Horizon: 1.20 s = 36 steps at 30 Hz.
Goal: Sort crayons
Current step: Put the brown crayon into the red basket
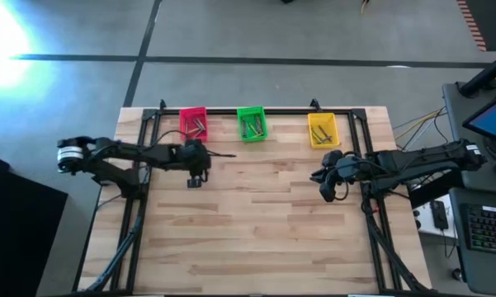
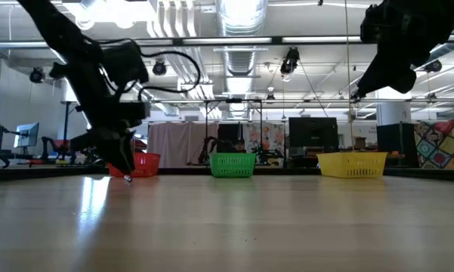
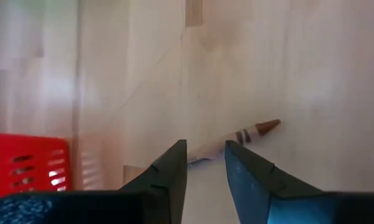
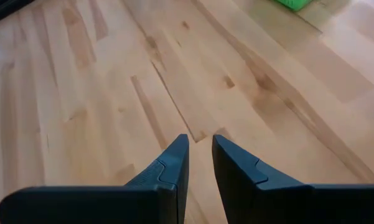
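Observation:
A reddish-brown crayon lies flat on the wooden table, just in front of the red bin. My left gripper points steeply down at it, open by a narrow gap, with the crayon's paper-wrapped part running across that gap. The low view shows the fingertips right at the table top. My right gripper hangs above the table in front of the yellow bin. It is narrowly open, with bare wood showing between its fingers. More crayons lie in the red, green and yellow bins. My left gripper comes at the crayon from above, slanting down. Its two fingers stand at the wrapped part, with the pointed end sticking out to one side. The crayon lies on the table. Whether the fingers touch it, I cannot tell.
The three bins stand in a row along the table's far edge. Black frame rails run down the left and right sides of the table top. Bare wood fills the middle and near part.

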Motion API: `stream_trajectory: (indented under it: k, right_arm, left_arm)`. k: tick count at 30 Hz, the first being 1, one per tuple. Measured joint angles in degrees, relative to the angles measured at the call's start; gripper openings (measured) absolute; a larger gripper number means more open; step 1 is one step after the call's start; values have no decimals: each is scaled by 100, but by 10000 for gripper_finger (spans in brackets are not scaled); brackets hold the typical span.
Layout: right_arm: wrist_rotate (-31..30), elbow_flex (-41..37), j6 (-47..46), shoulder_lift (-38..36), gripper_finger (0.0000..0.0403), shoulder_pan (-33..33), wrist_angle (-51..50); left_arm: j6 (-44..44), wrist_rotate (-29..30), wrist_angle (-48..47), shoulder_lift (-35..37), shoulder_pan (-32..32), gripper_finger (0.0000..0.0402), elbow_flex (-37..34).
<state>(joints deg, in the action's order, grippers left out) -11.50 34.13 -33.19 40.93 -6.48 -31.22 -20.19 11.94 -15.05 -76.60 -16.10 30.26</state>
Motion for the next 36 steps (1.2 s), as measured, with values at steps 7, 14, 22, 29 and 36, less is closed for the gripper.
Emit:
stream_trajectory:
  k: [7, 14, 22, 29, 36]
  right_arm:
    - [411, 0, -20, -39, 63, 0, -25]
    - [404, -37, 22, -33, 63, -13, -359]
    - [467, -76, -180, -37, 63, -45, -961]
    - [406, -76, -118, -37, 63, -52, -1006]
    - [402, -79, -88, -31, 63, -50, -1013]
  left_arm:
    - [-562, -61, -1346, -939, -165, 87, 985]
    - [-1425, -38, -2355, -1809, -218, 87, 1865]
    - [-1723, -21, -2993, -2468, -255, 87, 2663]
    - [-2400, -65, -2998, -2332, -279, 87, 3141]
    - [-3717, -40, -2917, -2433, -402, 87, 3217]
